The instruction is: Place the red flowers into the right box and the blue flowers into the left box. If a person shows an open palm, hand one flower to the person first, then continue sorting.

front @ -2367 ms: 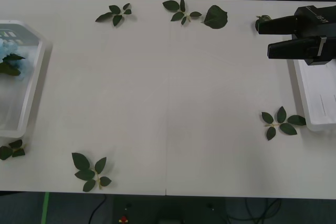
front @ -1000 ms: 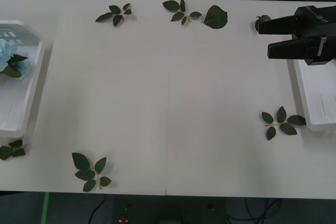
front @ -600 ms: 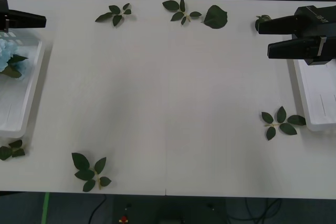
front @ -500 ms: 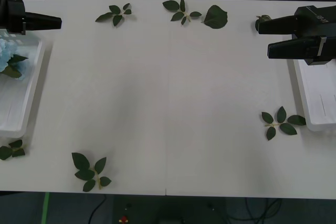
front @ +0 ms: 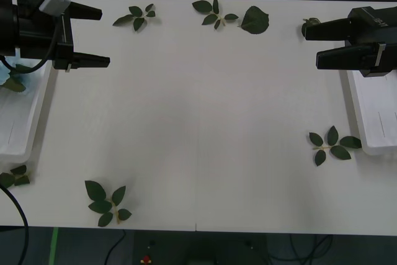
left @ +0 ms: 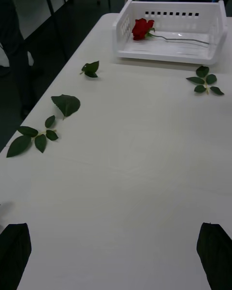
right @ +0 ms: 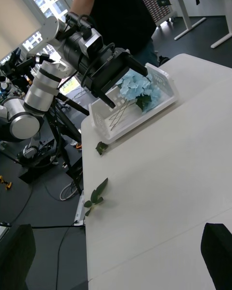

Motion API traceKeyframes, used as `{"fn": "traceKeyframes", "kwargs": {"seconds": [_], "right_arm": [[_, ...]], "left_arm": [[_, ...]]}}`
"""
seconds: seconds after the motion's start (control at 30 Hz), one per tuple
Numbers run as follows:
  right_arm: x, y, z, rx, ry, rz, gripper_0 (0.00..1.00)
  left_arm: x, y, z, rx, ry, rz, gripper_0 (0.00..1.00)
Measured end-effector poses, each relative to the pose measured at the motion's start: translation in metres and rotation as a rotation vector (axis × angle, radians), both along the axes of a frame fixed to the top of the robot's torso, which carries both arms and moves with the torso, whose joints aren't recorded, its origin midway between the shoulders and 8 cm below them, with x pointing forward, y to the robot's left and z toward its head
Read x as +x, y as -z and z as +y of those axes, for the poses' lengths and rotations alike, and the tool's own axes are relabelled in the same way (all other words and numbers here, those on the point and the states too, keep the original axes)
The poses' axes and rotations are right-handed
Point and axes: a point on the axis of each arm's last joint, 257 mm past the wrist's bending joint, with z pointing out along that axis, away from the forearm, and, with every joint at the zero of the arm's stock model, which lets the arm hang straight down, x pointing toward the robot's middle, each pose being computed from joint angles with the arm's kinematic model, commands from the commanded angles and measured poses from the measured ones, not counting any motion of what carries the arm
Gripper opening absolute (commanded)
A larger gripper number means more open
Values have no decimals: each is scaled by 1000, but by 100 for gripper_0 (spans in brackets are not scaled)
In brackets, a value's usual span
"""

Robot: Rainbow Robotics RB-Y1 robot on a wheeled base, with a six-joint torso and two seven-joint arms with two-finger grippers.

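My left gripper (front: 98,36) hangs open with nothing in it over the table's far left, just right of the left box (front: 25,134). Blue flowers (right: 137,87) lie in that box (right: 145,113), with stems pointing along it; in the front view the left arm covers most of them. At the far right my right gripper (front: 313,44) is open and holds nothing, beside the right box (front: 372,122). A red flower (left: 141,29) lies inside that box (left: 164,53), its stem stretched across the floor.
Loose green leaf sprigs lie around the table: near the front left (front: 105,203), by the right box (front: 332,144), along the far edge (front: 217,13), and one at the left box's front corner (front: 12,178). A broad bare stretch spans the middle.
My left arm came into the front view from the left and moved right, away from the left box. The right arm has not moved.
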Motion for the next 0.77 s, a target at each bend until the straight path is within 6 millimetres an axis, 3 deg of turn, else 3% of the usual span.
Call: {"fn": "traceKeyframes", "kwargs": {"seconds": [0.2,0.77], "right_arm": [[0,0,0,0,0,0,100],[0,0,0,0,0,0,100]], "left_arm": [[-11,13,-6,37,44,40,100],[-18,19,-9,44,58,79,100]]}}
